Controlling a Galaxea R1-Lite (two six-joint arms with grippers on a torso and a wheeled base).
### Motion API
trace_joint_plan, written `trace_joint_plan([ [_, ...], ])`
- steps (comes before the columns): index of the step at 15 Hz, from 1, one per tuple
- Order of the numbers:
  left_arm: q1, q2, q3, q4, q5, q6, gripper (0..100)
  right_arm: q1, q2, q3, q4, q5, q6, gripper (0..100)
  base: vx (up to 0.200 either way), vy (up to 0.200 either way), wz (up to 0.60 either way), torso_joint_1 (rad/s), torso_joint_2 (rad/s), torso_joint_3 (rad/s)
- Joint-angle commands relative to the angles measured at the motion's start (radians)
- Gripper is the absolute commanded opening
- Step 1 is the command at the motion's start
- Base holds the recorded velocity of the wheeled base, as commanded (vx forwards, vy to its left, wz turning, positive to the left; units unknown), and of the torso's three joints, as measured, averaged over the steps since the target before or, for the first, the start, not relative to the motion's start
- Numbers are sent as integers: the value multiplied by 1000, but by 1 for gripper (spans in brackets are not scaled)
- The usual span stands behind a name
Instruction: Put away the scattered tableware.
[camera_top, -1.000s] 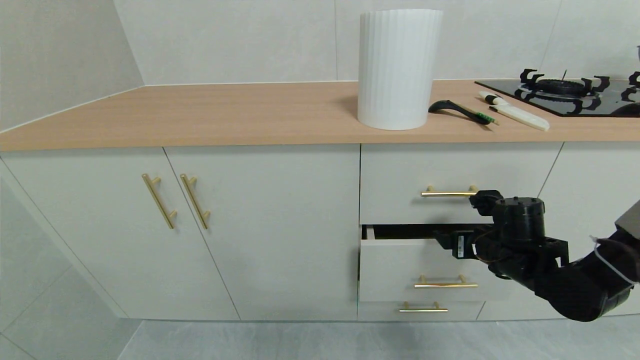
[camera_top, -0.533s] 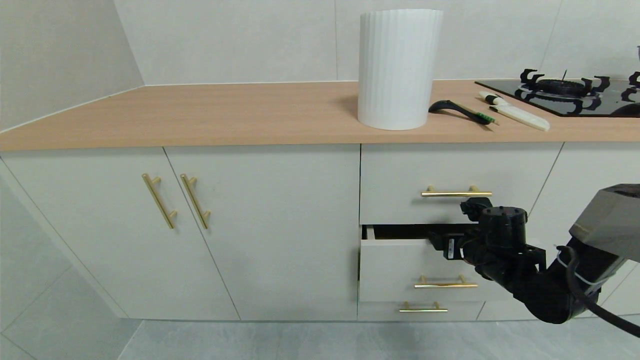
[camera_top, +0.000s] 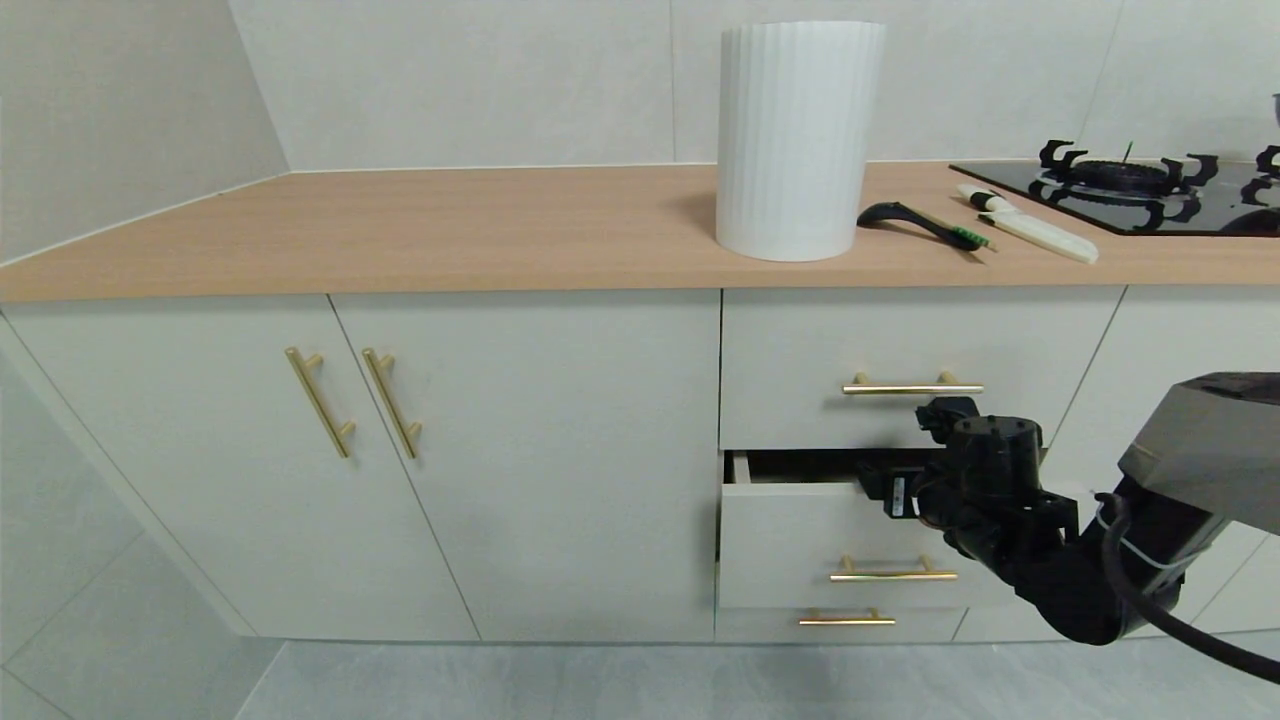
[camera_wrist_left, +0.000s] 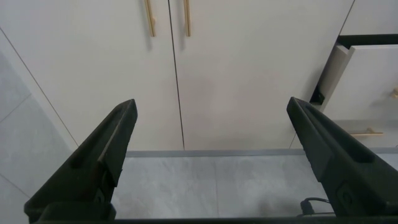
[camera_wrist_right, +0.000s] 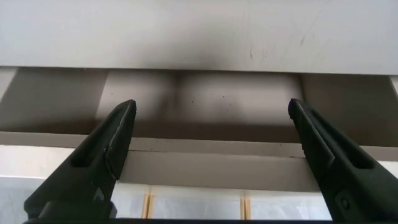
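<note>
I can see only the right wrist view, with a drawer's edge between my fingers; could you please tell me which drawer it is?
Observer: The middle drawer of three, pulled partly out; the right gripper is at its top edge.
Operator: Thank you. What needs putting away?
Observer: A black utensil and a white knife lie on the counter, beside a tall white ribbed container.
Operator: And my other arm?
Observer: The left gripper is open, low before the cabinet doors.
</note>
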Motion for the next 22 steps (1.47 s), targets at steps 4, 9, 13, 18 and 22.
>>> trace_joint_plan([
  [4, 0, 0, 0, 0, 0, 0, 100, 1, -26, 21, 43, 2, 0, 100, 0, 0, 0, 0, 0, 0],
  [9, 0, 0, 0, 0, 0, 0, 100, 1, -135, 38, 224, 17, 2, 100, 0, 0, 0, 0, 0, 0],
  [13, 0, 0, 0, 0, 1, 0, 100, 7, -232, 35, 448, 65, 0, 100, 0, 0, 0, 0, 0, 0],
  [18, 0, 0, 0, 0, 1, 0, 100, 22, -291, 12, 654, 83, -6, 100, 0, 0, 0, 0, 0, 0],
  [22, 0, 0, 0, 0, 0, 0, 100, 25, -342, -53, 929, 146, -7, 100, 0, 0, 0, 0, 0, 0],
])
